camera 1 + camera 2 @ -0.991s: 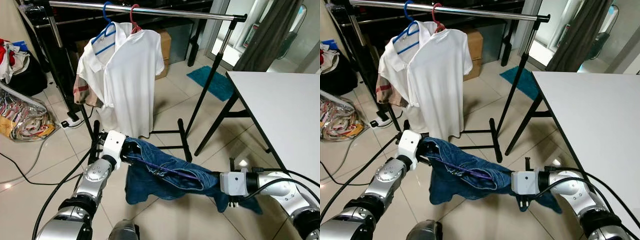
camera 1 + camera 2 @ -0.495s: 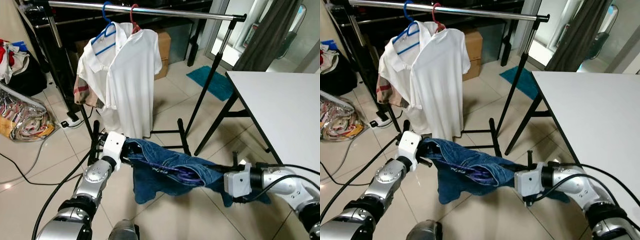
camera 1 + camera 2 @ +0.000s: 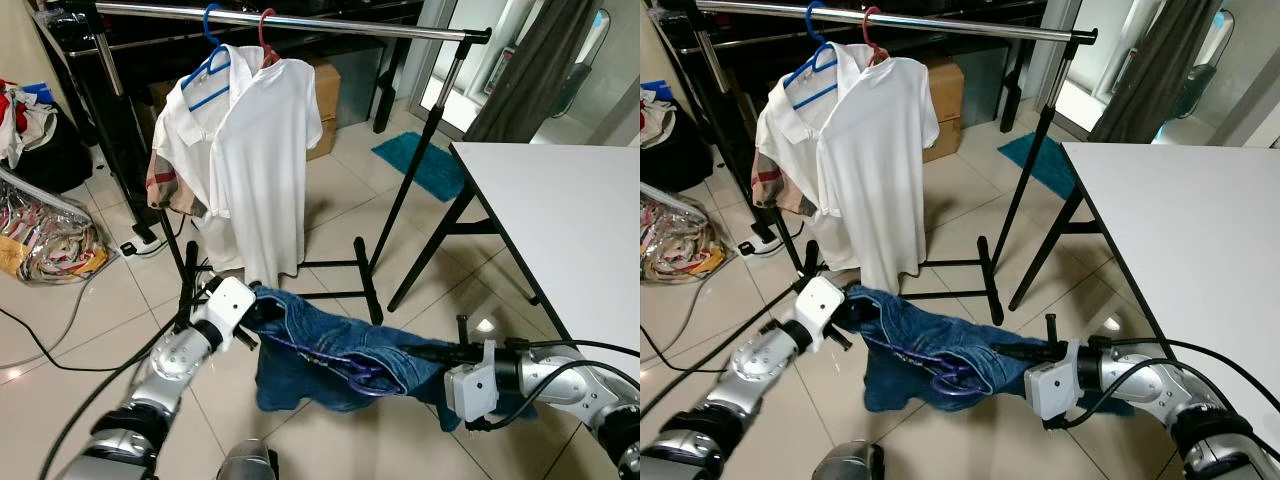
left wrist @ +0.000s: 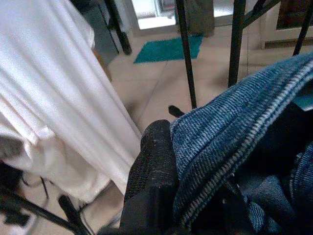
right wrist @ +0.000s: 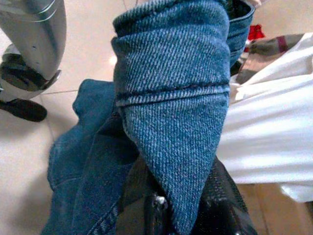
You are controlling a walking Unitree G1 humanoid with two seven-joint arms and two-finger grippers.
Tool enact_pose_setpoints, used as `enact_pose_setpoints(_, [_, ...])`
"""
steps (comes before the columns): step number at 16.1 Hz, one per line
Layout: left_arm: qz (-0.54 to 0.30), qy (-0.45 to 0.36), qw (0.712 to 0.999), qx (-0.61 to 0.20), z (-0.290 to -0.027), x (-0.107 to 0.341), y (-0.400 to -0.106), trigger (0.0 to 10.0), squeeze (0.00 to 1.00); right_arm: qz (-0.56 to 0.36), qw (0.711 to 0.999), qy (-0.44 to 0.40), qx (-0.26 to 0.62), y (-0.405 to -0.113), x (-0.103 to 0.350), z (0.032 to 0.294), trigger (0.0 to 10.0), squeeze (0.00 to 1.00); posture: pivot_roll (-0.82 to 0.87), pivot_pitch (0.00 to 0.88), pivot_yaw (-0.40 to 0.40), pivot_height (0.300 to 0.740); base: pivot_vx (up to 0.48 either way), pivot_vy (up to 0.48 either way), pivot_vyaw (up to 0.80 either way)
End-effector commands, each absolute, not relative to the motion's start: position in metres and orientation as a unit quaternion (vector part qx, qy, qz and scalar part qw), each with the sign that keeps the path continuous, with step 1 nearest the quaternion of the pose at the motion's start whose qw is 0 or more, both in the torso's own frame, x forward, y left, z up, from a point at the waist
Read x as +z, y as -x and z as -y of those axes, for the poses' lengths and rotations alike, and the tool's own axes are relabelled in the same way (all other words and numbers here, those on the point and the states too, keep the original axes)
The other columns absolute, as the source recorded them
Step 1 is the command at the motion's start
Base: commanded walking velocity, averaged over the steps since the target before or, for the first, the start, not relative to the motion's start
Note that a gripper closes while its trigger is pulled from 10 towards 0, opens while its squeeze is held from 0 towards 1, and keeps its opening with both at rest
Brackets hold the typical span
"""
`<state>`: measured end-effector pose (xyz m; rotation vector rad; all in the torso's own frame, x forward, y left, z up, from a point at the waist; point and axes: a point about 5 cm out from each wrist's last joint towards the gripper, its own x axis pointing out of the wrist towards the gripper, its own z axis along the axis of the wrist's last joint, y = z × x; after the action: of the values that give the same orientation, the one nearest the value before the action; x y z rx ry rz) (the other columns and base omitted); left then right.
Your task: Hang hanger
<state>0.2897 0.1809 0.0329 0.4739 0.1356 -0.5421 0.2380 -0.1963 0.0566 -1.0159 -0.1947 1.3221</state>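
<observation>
left gripper (image 3: 252, 318) pinched on one end of jeans (image 3: 330, 355) | right gripper (image 3: 425, 353) clamped on other end | held low before rack (image 3: 300, 20), purple hanger (image 3: 345, 370) inside | soft, heavy, saggy denim; hook best grab point, judged

A thin purple plastic hanger (image 3: 330, 361) lies nearly level inside crumpled blue denim jeans (image 3: 330, 350), its hook (image 3: 362, 378) poking out low above the tiled floor

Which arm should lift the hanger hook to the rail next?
Probably left. The left gripper grips the jeans nearer the rail; the right gripper is lower, by the table.
</observation>
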Motion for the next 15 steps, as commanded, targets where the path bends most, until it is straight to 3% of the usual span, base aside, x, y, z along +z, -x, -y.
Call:
enact_pose_setpoints(1, [-0.049,-0.246,0.925,-0.285,-0.175,0.039,-0.294,10.0,0.0,0.112,0.655,0.457,0.591,-0.238,0.061,0.193,10.0,0.0,0.28,0.026,-0.061,0.74,0.0,0.0,0.0])
enact_pose_setpoints(3, [-0.06,-0.256,0.919,-0.295,-0.178,0.034,-0.289,10.0,0.0,0.114,0.662,0.465,0.577,-0.243,0.063,0.196,10.0,0.0,0.28,0.025,-0.063,0.74,0.0,0.0,0.0])
enact_pose_setpoints(5, [-0.086,-0.245,0.914,-0.312,-0.18,0.024,-0.28,10.0,0.0,0.099,0.693,0.485,0.524,-0.257,0.067,0.204,10.0,0.0,0.28,0.023,-0.064,0.74,0.0,0.0,0.0])
enact_pose_setpoints(8, [-0.09,-0.144,0.946,-0.275,-0.183,0.027,-0.284,10.0,0.0,0.083,0.736,0.517,0.429,-0.278,0.071,0.213,10.0,0.0,0.28,0.024,-0.067,0.74,0.0,0.0,0.0])
enact_pose_setpoints(11, [-0.082,-0.072,0.969,-0.223,-0.193,0.034,-0.291,10.0,0.0,0.105,0.73,0.535,0.413,-0.28,0.073,0.214,10.0,0.0,0.28,0.026,-0.07,0.74,0.0,0.0,0.0])
enact_pose_setpoints(15, [-0.092,-0.073,0.97,-0.214,-0.203,0.032,-0.288,10.0,0.0,0.108,0.731,0.552,0.388,-0.289,0.084,0.223,10.0,0.0,0.29,0.021,-0.072,0.74,0.0,0.0,0.0])
